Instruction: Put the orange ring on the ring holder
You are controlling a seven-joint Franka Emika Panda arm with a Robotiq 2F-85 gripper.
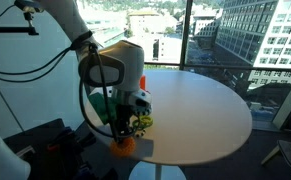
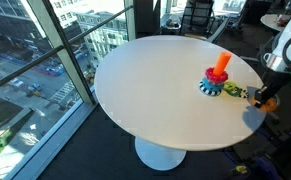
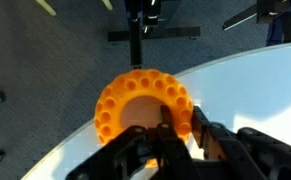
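The gripper [image 3: 182, 128] is gripping the orange ring [image 3: 120, 100] by its wall in the wrist view. One finger is reaching into the hole and the other is pressing on the outside, so the jaws are narrowed onto the ring. The ring is sitting at the edge of the round white tabletop [image 2: 155, 90], with dark floor [image 3: 45, 70] showing beyond it. In an exterior view the ring holder [image 2: 221, 66] is standing upright on the tabletop, near the gripper but apart from it, with coloured rings [image 2: 211, 86] lying around its lower part.

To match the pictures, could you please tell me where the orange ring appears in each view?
In an exterior view: orange ring low centre, at table edge.
In an exterior view: far right, at table edge.
Wrist view: centre of frame.
Shared landmark: the white table.
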